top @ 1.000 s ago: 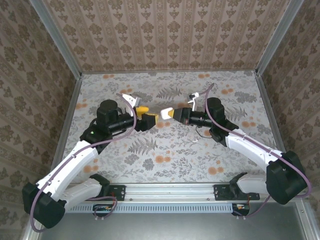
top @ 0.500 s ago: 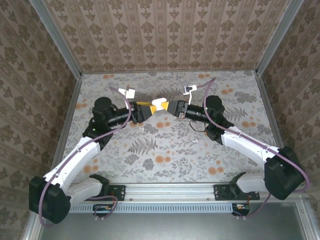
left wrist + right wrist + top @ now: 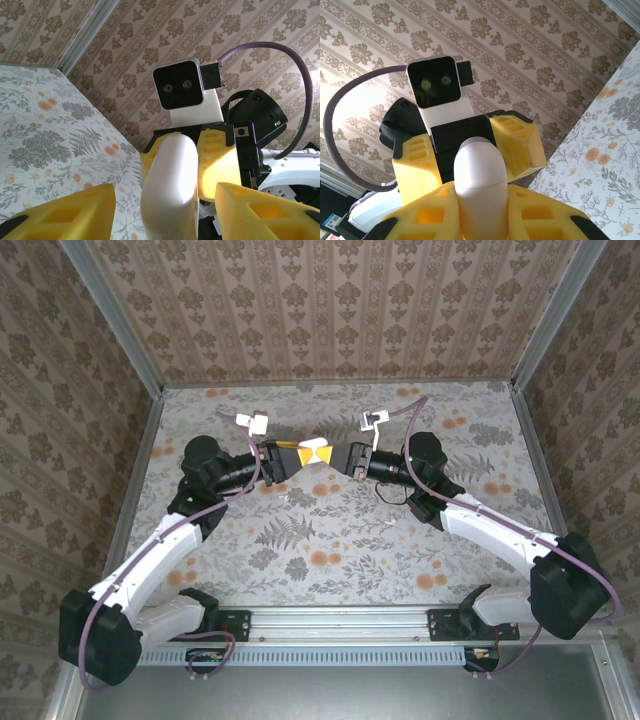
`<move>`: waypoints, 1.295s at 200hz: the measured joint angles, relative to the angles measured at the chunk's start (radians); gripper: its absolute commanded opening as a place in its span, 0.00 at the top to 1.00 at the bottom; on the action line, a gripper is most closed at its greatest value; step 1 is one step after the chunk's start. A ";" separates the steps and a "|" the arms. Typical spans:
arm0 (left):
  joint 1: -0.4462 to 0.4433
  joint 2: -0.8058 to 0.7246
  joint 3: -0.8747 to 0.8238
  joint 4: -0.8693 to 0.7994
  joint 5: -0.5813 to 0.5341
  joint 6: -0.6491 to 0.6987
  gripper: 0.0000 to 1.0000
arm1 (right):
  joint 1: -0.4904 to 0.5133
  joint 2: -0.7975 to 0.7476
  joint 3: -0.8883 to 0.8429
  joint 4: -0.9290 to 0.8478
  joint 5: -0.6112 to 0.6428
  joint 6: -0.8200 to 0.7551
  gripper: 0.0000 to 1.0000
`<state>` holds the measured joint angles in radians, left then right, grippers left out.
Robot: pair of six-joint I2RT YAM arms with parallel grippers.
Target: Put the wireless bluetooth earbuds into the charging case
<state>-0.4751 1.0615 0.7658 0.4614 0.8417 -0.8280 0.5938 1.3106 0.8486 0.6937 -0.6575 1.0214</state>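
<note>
The charging case (image 3: 480, 160) was up in the air over the far middle of the surface (image 3: 300, 570), caught between the two arms. The right claw (image 3: 481, 200) was closed on its near end, fingers pressed to both sides. The left claw (image 3: 165, 200) stood wide around the other end, with a gap on each side and not touching.

The case was a smooth, rounded white shell — probably light and stiff, and slick enough to twist or squirt out of a pinch. The flat sides look like the safest place to hold it, low enough to leave the lid seam free, though I couldn't tell from these views where the seam ran.

I couldn't pick out the earbuds for certain. A pale speck (image 3: 283, 498) lay on the surface just near of the left claw, too small to name.

The surface wore a floral print of ferns and orange blooms — busy enough to hide small things. Patterned wallpaper (image 3: 320, 310) closed it in on three sides, with metal posts at the corners.
</note>
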 measured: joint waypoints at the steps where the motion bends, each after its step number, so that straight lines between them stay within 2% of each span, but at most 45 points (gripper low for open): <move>1: 0.000 0.000 0.000 0.000 0.000 0.000 0.46 | 0.000 0.000 0.000 0.000 0.000 0.000 0.85; 44: 0.000 0.006 -0.004 0.012 0.004 -0.015 0.54 | 0.000 0.000 0.000 0.000 0.001 0.000 0.85; 124: -0.003 0.032 -0.006 0.019 0.019 -0.018 0.53 | 0.000 -0.002 0.000 -0.003 0.026 -0.023 0.85; 133: -0.004 0.032 -0.006 0.019 0.023 -0.019 0.57 | 0.000 -0.002 0.000 -0.005 0.027 -0.027 0.85; 161: -0.008 0.032 -0.006 0.027 0.031 -0.029 0.82 | 0.000 -0.002 0.000 -0.019 0.032 -0.034 0.84; 170: -0.007 0.032 -0.006 0.026 0.035 -0.035 0.87 | -0.001 -0.005 0.000 -0.020 0.032 -0.039 0.79; 190: -0.009 0.026 -0.006 0.017 0.034 -0.024 0.95 | 0.001 -0.014 0.000 -0.037 0.034 -0.056 0.63; 210: -0.013 0.008 -0.006 -0.050 0.017 0.026 1.00 | 0.004 -0.038 0.003 -0.100 0.034 -0.089 0.51; 232: -0.013 -0.037 0.005 -0.173 -0.001 0.130 1.00 | 0.005 -0.096 0.019 -0.237 0.041 -0.163 0.45; 259: -0.013 -0.115 0.026 -0.317 -0.022 0.306 1.00 | 0.000 -0.192 0.089 -0.438 0.048 -0.307 0.44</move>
<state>-0.4885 0.9463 0.7918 0.1440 0.8196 -0.5217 0.5938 1.1183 0.9371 0.2558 -0.6098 0.7143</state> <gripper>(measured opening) 0.173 0.560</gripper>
